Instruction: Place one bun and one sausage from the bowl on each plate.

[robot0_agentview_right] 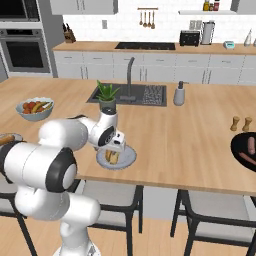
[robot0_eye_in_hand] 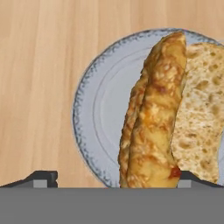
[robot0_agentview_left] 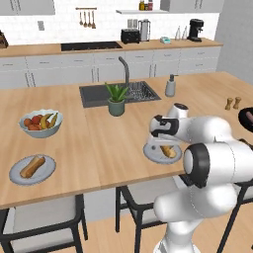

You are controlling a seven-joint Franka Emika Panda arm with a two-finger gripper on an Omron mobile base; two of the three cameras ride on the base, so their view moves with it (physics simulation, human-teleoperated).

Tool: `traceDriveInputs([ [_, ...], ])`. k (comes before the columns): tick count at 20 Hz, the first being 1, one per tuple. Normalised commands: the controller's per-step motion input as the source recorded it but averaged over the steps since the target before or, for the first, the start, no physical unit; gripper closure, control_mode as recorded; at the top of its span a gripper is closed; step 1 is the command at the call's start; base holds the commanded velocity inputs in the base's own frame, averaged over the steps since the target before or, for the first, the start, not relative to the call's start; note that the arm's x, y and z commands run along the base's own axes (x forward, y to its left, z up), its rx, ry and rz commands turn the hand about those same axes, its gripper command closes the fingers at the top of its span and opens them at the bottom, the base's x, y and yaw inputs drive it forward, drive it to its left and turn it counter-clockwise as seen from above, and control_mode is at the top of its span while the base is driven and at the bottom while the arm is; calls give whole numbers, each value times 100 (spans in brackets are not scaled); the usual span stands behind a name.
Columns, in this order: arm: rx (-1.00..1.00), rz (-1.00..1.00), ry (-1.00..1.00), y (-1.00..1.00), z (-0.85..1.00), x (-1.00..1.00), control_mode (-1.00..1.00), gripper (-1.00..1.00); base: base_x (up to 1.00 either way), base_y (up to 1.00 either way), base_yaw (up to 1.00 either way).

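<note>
end effector (robot0_eye_in_hand: 111, 177): low over near plate (robot0_eye_in_hand: 94, 109), fingers spread wide — gripping nothing
bun (robot0_eye_in_hand: 153, 118): lying at 3 o'clock
tip: rise straight up — don't nudge it

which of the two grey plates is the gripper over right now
The plate at the counter's front edge right by the arm, holding a bun. The other plate, far left below the fruit bowl, sits well away.

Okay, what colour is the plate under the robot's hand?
Light grey, with a faintly speckled raised rim; the plate shows best in the hand view.
</note>
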Motion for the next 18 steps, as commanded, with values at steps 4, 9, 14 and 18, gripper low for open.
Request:
traceDriveInputs([
  [4,1,0,1,-30,0,64,-100,-100,0,0,0],
  [9,3,0,7,-17,0,43,-100,-100,0,0,0],
  [14,1,4,1,29,0,-60,-100,-100,0,0,0],
  [18,0,4,1,53,0,-55,-100,-100,0,0,0],
])
